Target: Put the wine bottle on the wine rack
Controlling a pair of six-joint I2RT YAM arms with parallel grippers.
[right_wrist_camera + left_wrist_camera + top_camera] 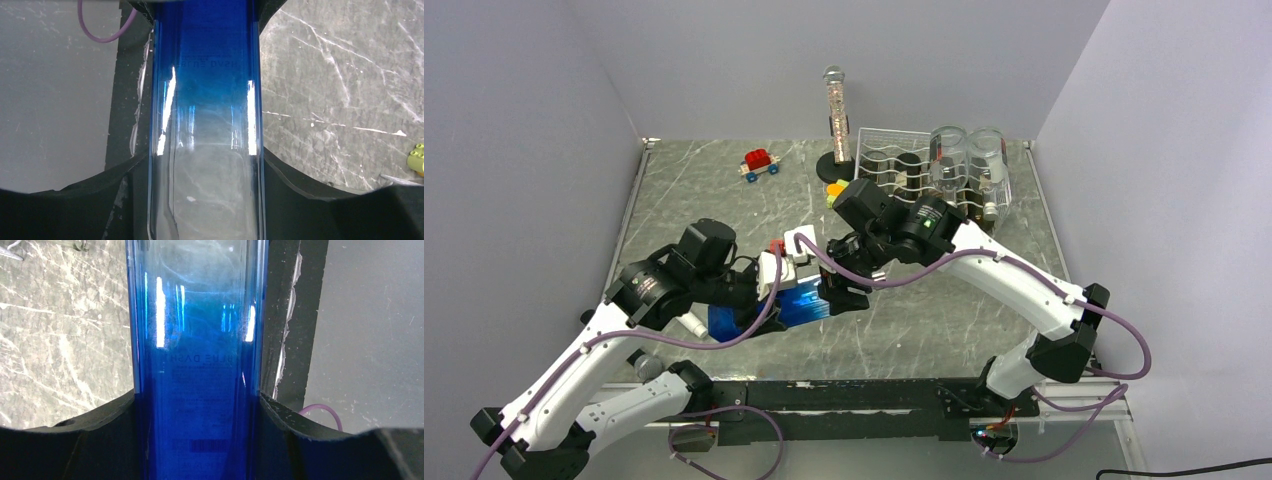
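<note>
The wine bottle [796, 304], blue glass fading to clear at one end, lies level above the table's near middle, held between both arms. My left gripper [762, 312] is shut on its dark blue part [197, 340], one finger [75, 445] pressed on each side. My right gripper [845, 296] grips the clear end [205, 115], and its fingers [310, 200] touch both sides of the glass. The wine rack [886, 160], white wire with wavy cradles, stands at the back right, well beyond both grippers. Two clear bottles [947, 160] lie on its right part.
A tall glitter tube on a black base [835, 115] stands just left of the rack. A red toy car [760, 163] sits at the back left. Small yellow pieces [835, 188] lie in front of the tube. The table's dark near edge [287, 315] runs in front of the bottle.
</note>
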